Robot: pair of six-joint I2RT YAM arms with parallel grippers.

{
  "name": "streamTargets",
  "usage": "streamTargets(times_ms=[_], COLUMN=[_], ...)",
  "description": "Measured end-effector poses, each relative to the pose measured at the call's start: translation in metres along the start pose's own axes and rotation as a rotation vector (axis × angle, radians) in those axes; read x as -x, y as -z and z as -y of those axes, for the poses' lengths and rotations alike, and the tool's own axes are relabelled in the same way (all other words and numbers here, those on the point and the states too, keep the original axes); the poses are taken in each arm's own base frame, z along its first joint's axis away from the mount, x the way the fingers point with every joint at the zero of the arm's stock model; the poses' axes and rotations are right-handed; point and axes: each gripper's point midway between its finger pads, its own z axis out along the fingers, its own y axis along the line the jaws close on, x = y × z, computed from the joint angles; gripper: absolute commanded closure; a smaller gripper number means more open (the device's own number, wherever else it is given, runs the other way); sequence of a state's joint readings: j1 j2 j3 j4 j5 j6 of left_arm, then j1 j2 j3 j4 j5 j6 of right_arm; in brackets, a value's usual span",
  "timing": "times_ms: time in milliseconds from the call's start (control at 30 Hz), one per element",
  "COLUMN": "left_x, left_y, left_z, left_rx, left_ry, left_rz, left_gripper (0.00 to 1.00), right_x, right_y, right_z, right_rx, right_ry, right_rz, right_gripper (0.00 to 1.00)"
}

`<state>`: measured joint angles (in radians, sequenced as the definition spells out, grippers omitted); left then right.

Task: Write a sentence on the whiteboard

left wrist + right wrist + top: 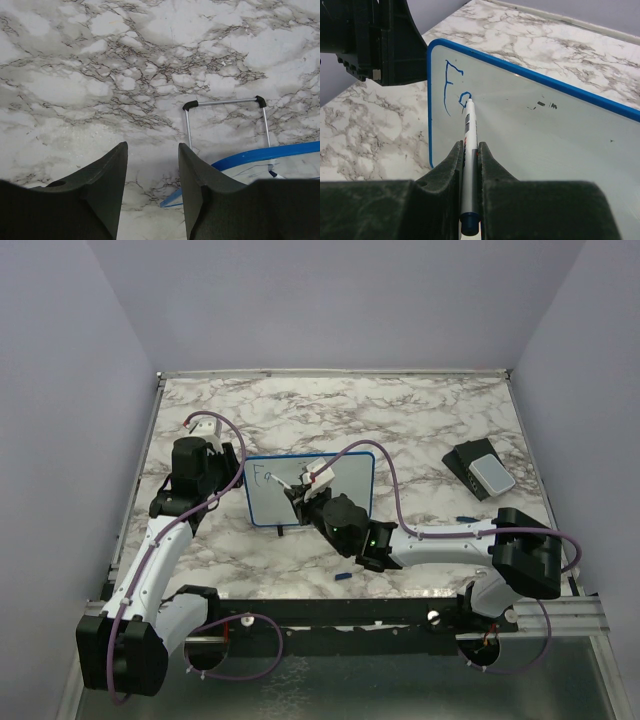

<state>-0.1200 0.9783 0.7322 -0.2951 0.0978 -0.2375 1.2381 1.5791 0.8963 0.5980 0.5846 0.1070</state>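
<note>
Right gripper (468, 146) is clamped on a white marker (469, 125), jaws tight on the barrel. The marker's blue end sticks out behind them and its tip touches the whiteboard (545, 125). The tip sits at the sentence (451, 85), which so far is a blue "F" and a small loop just beside it, at the board's upper left corner. The rest of the board is blank except for a few dark specks.

Left gripper (151, 150) has its jaws apart with nothing between them. It is well above the marble table (100, 75), just beside the board's left edge. Its wrist view shows the blue frame off to one side and the wire stand (225, 102) with black feet on the table.

The board sits mid-table, a bit toward the left and near edges. A dark block (480, 470) with a pale pad lies near the right edge, well apart from the board. A small blue cap (342, 577) lies close to the near edge.
</note>
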Motion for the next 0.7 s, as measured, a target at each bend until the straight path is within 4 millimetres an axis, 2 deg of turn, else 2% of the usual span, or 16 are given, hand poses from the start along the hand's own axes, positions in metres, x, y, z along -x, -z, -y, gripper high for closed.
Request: streamTargets(times_ms=[700], left_x=[-0.0001], left_y=[0.0], left_z=[0.0], left_rx=[0.0], left_ry=[0.0], left_rz=[0.0], left_gripper=[0.53], right_x=[-0.0087], right_y=[0.0008], right_z=[-0.0016], right_rx=[0.006], right_ry=[-0.017], right_rz=[-0.028], right_gripper=[0.99])
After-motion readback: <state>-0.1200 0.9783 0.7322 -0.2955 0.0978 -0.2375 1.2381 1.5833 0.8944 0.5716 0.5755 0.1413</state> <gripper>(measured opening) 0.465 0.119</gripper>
